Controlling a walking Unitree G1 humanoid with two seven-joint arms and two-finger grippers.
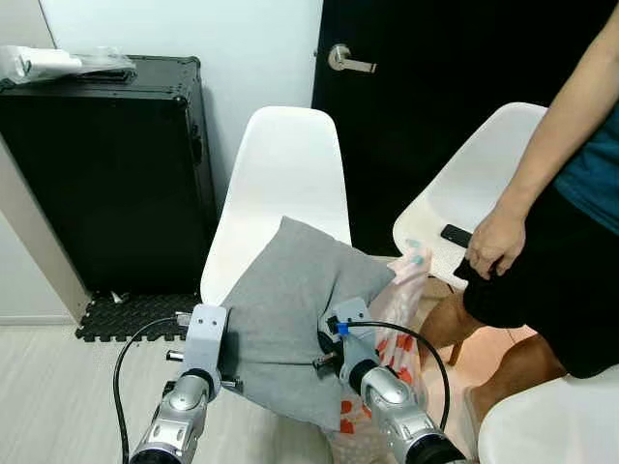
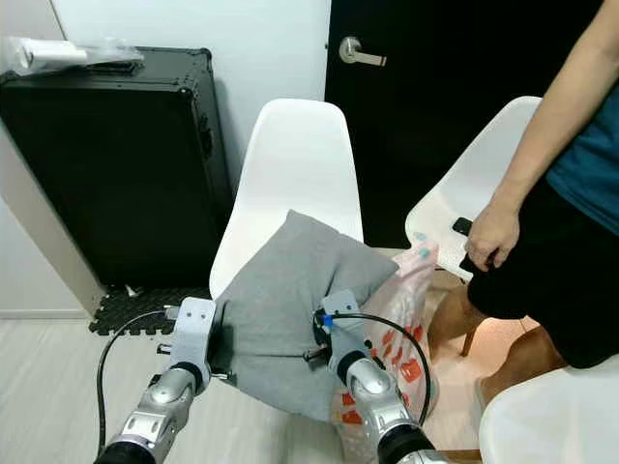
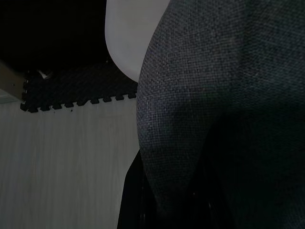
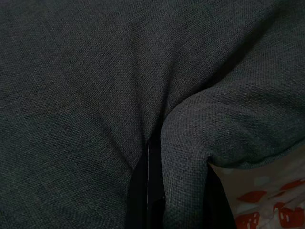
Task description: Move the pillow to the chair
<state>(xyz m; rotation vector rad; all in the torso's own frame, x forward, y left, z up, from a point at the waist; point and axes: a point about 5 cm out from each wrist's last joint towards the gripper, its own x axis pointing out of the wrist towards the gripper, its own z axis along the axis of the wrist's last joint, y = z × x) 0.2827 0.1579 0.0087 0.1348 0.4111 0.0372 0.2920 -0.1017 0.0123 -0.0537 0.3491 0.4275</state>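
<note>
a black hard case [image 1: 106, 174] stands against the wall at the far left, with a clear plastic packet [image 1: 58, 63] on its top and a black foam mat [image 1: 131, 314] under it. the left gripper [image 1: 230, 360] presses into the left edge of the grey pillow [image 1: 290, 309]; its fingers are buried in the fabric, and in the left wrist view the cloth bulges over one dark finger [image 3: 136, 200], so it seems to be pinching the pillow. the pillow is held up tilted, its upper corner over the front of the seat of the white chair [image 1: 285, 174], which stands before the black door [image 1: 435, 87]. the right gripper [image 1: 324, 353] grips the pillow's right edge; the right wrist view shows a fold of fabric squeezed between its two fingers [image 4: 147, 191]. just behind the pillow's right side is a plastic bag with red print [image 1: 401, 309]. further right a second white chair [image 1: 474, 184] carries a black phone [image 1: 456, 235], and a person's hand [image 1: 495, 242] hangs beside it.
</note>
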